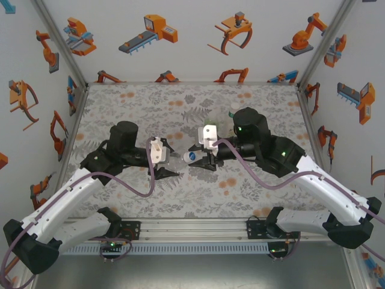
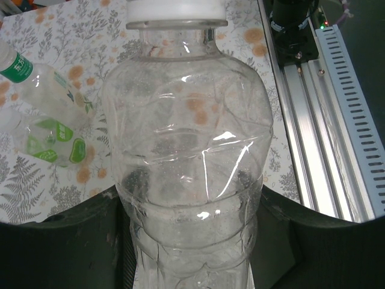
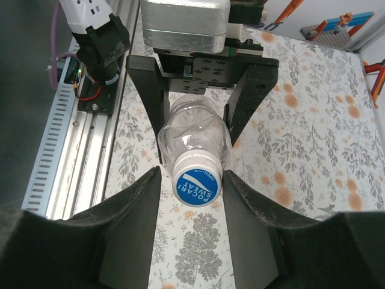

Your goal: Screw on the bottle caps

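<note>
Left hand point(image 3: 197, 141) clamps the clear bottle point(image 2: 186, 150) by its body, held sideways over the desk point(image 3: 313, 120). Right hand point(image 3: 191, 186) is closing on the blue cap point(image 3: 197, 188) — cap sits on that bottle's neck.

Far-left table point(image 1: 120, 102) free; spare bottles point(image 1: 225, 114) crowd far right behind r. arm point(image 1: 264, 144).

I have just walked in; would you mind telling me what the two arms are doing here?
The left gripper has its jaws clamped on the body of a clear bottle, holding it sideways. The right gripper faces it, jaws closing around the blue cap sitting on the bottle's neck, apparently to screw it on. A second bottle with a green-and-white label lies on the table nearby.
</note>
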### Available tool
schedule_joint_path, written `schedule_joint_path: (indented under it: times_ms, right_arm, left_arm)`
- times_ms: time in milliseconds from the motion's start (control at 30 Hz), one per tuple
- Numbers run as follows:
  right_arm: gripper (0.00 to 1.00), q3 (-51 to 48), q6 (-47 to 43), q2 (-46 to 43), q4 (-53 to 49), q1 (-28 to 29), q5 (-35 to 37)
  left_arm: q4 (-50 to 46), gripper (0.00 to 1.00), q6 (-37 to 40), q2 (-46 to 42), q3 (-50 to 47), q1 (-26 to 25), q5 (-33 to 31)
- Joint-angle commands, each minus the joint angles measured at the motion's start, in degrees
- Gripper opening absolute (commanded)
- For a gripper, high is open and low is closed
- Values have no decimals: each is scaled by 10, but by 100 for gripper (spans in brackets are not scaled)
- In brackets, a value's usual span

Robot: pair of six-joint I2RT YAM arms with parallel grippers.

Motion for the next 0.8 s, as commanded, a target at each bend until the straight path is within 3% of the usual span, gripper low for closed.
schedule_joint_path:
  times_ms: [0, 200, 300, 567, 767]
  right_arm:
    - [41, 11, -9, -8, 0, 0, 1]
    - [24, 9, -8, -8, 0, -1, 7]
    - [0, 10, 27, -5, 13, -1, 36]
    - [0, -35, 197, -4, 107, -1, 136]
    - [0, -104, 431, -24, 229, 0, 236]
  left_arm:
    - [-1, 0, 10, -6, 7, -1, 17]
    - [-1, 0, 9, -7, 7, -2, 18]
    - [-1, 0, 10, -9, 7, -2, 14]
    - [10, 0, -10, -8, 9, -1, -90]
    - [32, 0, -19, -19, -3, -1, -138]
